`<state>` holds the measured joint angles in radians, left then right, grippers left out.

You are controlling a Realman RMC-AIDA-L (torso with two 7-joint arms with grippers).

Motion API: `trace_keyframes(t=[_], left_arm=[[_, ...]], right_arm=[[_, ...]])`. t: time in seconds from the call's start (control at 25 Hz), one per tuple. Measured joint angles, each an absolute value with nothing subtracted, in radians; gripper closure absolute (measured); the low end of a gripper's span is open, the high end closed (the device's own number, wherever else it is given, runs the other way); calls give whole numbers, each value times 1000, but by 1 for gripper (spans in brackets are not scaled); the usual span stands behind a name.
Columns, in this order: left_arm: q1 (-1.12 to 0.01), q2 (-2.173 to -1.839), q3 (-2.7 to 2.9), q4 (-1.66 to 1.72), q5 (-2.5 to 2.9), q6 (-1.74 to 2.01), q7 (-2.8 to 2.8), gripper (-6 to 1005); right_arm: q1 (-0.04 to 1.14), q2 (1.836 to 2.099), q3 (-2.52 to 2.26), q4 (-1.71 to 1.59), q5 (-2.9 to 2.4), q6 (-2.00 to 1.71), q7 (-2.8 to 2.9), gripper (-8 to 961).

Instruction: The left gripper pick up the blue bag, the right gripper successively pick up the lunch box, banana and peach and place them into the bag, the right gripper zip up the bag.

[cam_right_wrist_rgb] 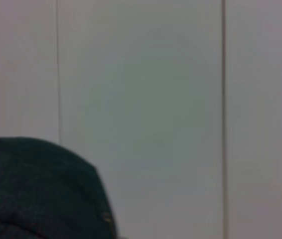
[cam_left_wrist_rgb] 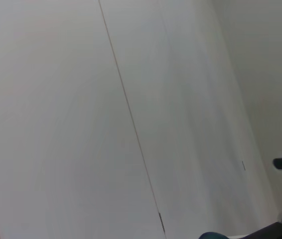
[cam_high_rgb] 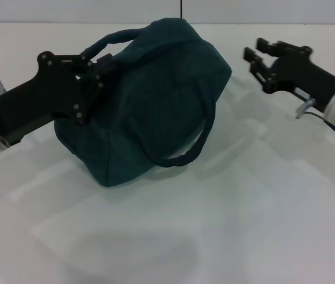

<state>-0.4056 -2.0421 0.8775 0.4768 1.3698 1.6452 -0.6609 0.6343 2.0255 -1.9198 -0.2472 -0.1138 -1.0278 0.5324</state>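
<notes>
The blue bag [cam_high_rgb: 150, 94] hangs tilted above the white table, closed, with one loop handle drooping at its front. My left gripper [cam_high_rgb: 90, 76] is shut on the bag's cloth beside the other handle, at its upper left side. My right gripper [cam_high_rgb: 257, 53] is open and empty, level with the bag's top and a little to its right. A corner of the bag shows in the right wrist view [cam_right_wrist_rgb: 36, 194], and a sliver of it in the left wrist view [cam_left_wrist_rgb: 213, 235]. The lunch box, banana and peach are out of view.
The white table [cam_high_rgb: 244, 207] stretches below and in front of the bag, and the bag's shadow falls on it near the front. A pale panelled wall [cam_left_wrist_rgb: 131, 99] stands behind.
</notes>
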Motion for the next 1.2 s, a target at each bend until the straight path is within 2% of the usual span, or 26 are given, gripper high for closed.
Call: trace_keyframes(t=[0.4,1.2], left_arm=[[-409,-2050,873,474,1370,1639,-661,961],[-410,-2051,870,468,1370,1633,-661,961]], right_arm=[[677,2027,-1970,-335,-183,-947,548,679],[683,2028,-2083,-361,-211,-929,584,685]])
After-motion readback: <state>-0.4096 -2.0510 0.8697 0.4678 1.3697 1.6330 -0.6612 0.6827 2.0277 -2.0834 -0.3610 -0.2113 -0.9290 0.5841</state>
